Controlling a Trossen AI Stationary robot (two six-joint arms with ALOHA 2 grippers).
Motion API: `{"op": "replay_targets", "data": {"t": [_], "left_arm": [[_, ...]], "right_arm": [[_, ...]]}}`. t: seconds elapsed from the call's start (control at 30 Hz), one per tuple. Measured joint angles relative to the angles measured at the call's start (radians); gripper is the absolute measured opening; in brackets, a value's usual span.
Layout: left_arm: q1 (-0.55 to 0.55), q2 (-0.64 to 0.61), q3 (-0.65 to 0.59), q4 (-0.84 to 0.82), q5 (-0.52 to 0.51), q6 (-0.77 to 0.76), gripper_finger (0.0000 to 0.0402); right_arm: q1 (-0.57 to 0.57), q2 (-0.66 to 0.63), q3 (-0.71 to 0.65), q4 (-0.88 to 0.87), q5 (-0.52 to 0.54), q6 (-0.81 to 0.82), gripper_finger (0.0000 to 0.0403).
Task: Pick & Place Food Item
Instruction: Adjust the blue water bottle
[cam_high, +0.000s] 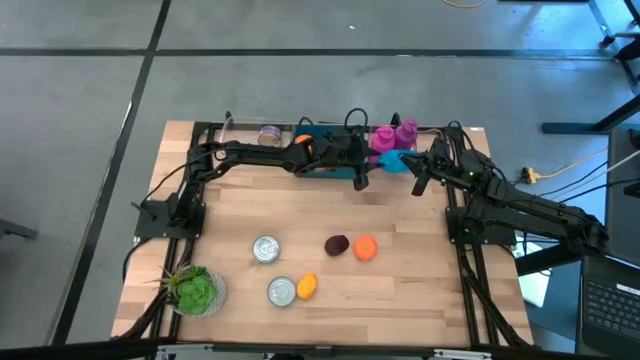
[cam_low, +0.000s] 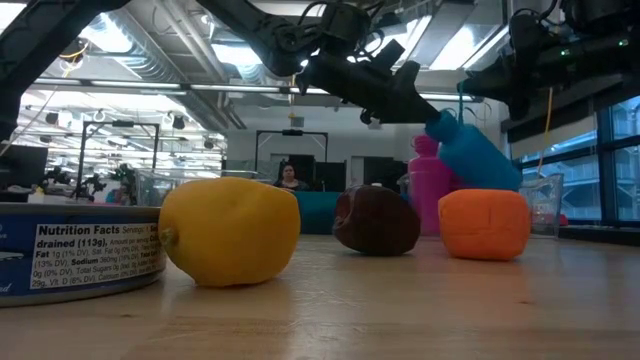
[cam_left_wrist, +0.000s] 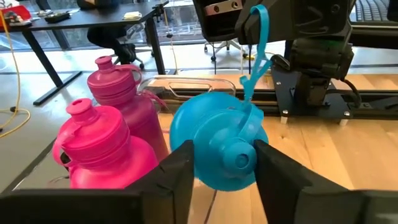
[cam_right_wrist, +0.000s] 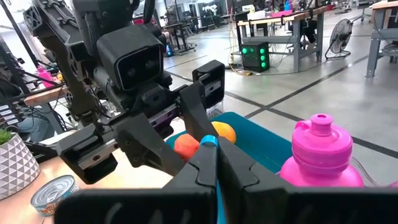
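At the far edge of the bench (cam_high: 400, 300), from above, I see the left pincer (cam_high: 362, 178) and right pincer (cam_high: 420, 182) flanking a blue bottle (cam_high: 396, 161).

Low down: lemon (cam_low: 230, 231), plum (cam_low: 377, 221) and orange block (cam_low: 484, 224) sit near.

My left wrist camera shows fingers (cam_left_wrist: 177, 171) gripping the blue bottle's cap beside 2 pink bottles (cam_left_wrist: 102, 149).

My right wrist camera shows fingers (cam_right_wrist: 202, 171) pinched on its blue strap (cam_right_wrist: 208, 142).

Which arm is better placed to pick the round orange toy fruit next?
Probably right: the round orange toy fruit lies nearer its base. Both are busy: left gripper clamps the blue plastic bottle, right gripper pinches its strap.
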Motion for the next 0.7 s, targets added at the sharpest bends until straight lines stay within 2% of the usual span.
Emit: {"op": "replay_targets", "data": {"t": [0.4,0.7], "left_arm": [[0.000,0.000,0.000,0.015,0.004,0.000,0.0038],[0.000,0.000,0.000,0.016,0.004,0.006,0.0029]], "right_arm": [[0.000,0.000,0.000,0.000,0.000,0.000,0.0000],[0.000,0.000,0.000,0.000,-0.001,-0.001,0.0000]]}}
